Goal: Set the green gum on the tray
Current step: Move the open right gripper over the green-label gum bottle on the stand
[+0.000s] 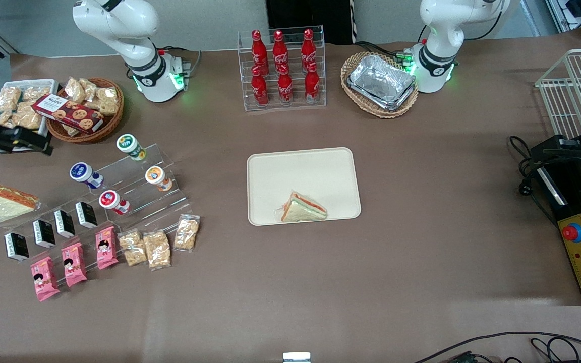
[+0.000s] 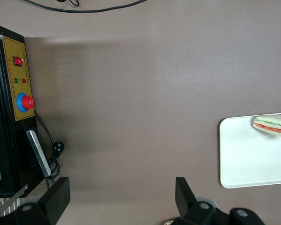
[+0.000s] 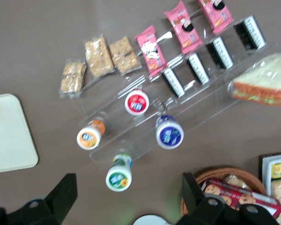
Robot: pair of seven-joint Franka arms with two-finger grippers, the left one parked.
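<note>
The green gum (image 1: 130, 146) is a small white bottle with a green lid, lying on the highest step of a clear stepped stand (image 1: 134, 186). It is farther from the front camera than the other bottles. In the right wrist view the gum (image 3: 119, 178) shows lid-on, between the two black fingers and well below them. My right gripper (image 1: 28, 142) (image 3: 129, 197) is open and empty, high above the table near the white dish, apart from the gum. The beige tray (image 1: 300, 169) (image 3: 9, 136) lies mid-table with a wrapped sandwich (image 1: 304, 207) on it.
The stand also holds a blue-lidded bottle (image 1: 83, 173), an orange-lidded one (image 1: 156, 176) and a red-lidded one (image 1: 112, 200). A wicker basket of biscuits (image 1: 86, 108) and a white snack dish (image 1: 18, 103) lie near the gripper. Black boxes, pink packets and cereal bars lie nearer the camera.
</note>
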